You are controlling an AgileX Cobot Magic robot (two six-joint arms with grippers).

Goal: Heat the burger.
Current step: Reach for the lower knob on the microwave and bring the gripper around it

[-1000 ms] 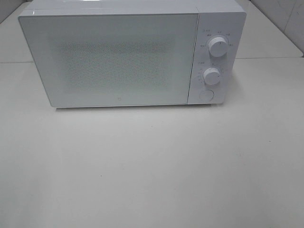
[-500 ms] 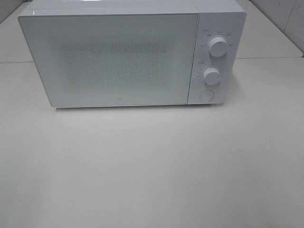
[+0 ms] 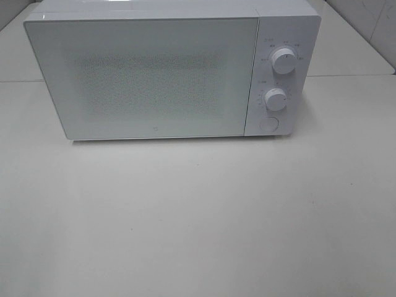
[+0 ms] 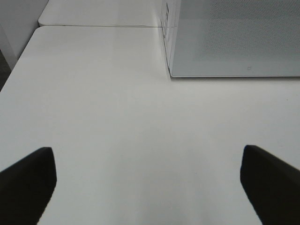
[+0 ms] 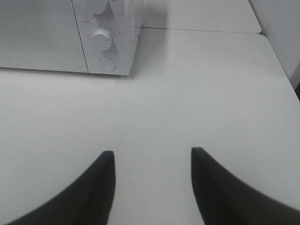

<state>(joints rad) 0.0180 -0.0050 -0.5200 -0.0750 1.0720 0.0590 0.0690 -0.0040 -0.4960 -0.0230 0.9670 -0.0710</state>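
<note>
Left claw point(image 4: 146, 154): wide open — the two dark fingers point(image 4: 28, 183) sit at opposite edges of the left wrist view, with nothing between them but bare surface. It hovers over the worktop and touches nothing.
Worktop point(image 3: 198, 216): pale, matte and plain. A thin seam crosses it and passes behind the microwave's left side.
Microwave point(image 3: 154, 74): a white countertop unit standing upright at the far side of the worktop, its front facing the high camera. Seen from the left wrist, its lower left corner lies ahead of the left claw, well apart from it.
Door point(image 3: 148, 77): shut, flush with the control panel. Its speckled window takes up most of the front, with a small logo low at centre.
Burger: cannot tell where it is; nothing can be made out through the door window.
Upper knob point(image 3: 283, 62): round and white, on the control panel right of the door, ringed by small printed marks too fine to read.
Lower knob point(image 3: 276, 99): the same kind, directly below the upper one.
Round button point(image 3: 268, 124): flat, at the foot of the panel under the lower knob.
Right claw point(image 5: 151, 152): open — the dark fingers point(image 5: 93, 192) stand apart, narrower than the left pair, with only worktop showing in the gap. It holds nothing and sits well short of the microwave's right corner.
Tiled wall point(image 3: 371, 25): pale, behind the worktop at the far right.
</note>
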